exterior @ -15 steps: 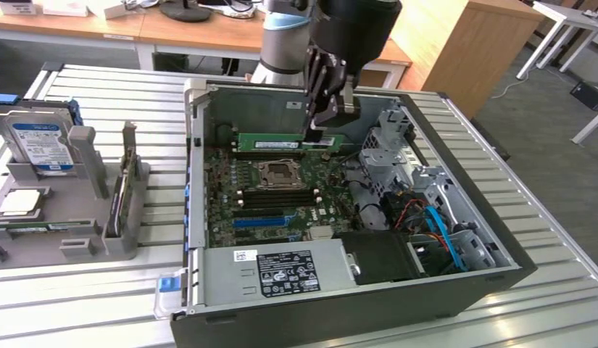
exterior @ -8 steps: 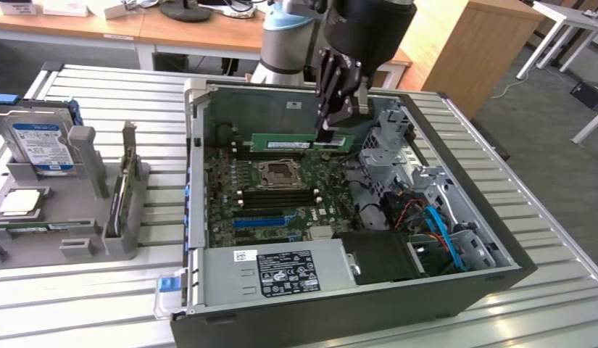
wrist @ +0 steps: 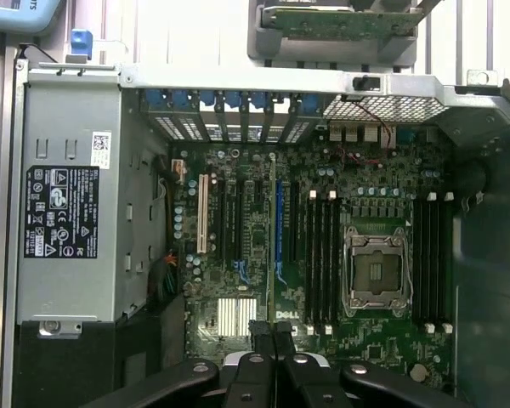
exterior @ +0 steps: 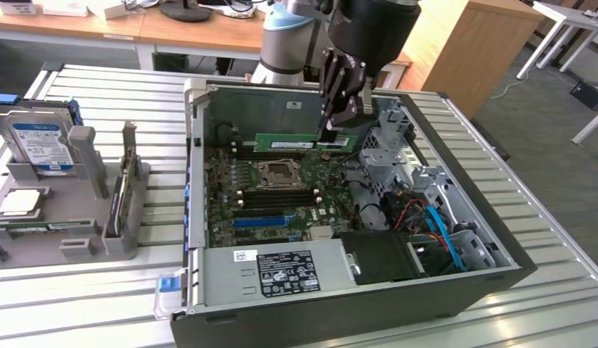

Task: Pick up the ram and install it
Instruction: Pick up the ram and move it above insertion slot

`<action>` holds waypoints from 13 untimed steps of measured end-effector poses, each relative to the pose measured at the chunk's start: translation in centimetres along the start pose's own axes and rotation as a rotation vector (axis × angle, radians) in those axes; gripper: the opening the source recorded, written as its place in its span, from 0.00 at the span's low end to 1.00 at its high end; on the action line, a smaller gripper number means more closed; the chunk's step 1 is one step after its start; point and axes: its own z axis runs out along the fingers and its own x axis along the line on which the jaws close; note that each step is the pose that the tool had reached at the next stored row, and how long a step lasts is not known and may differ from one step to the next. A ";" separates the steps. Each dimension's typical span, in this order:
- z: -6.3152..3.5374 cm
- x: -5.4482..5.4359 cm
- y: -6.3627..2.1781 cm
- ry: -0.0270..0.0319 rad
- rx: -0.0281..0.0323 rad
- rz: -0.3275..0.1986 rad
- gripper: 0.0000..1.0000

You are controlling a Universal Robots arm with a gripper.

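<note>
Gripper: the gripper (exterior: 330,135) hangs inside the open computer case (exterior: 196,181), at about 1 o'clock from the CPU socket (exterior: 277,174) in the exterior view.
Jaws: closed, pinching the ram (exterior: 293,143) near its end on the exterior view's right.
Ram, position: stands level on its long edge with the white label facing the camera. It sits at 12 o'clock from the CPU socket, close to the far wall of the case, over the black memory slots (exterior: 272,155) there.
Ram relative to jaws: most of the stick reaches toward 9 o'clock from the fingertips (in the wrist view the ram (wrist: 272,238) shows edge-on, a thin line running out from between the fingers (wrist: 259,336)).
Seating: cannot tell whether its lower edge touches a slot.
Surroundings: power supply (exterior: 279,268) at 6 o'clock within the case; a grey parts rack (exterior: 86,239) carrying a hard drive (exterior: 43,145) at 9 o'clock from the case.
</note>
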 end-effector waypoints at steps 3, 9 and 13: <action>0.01 -0.3 0.01 0.0000 0.0000 0.000 0.12; 0.04 -1.2 -0.02 0.0001 0.0000 0.000 0.12; 0.06 -1.8 -0.04 0.0001 0.0000 0.000 0.12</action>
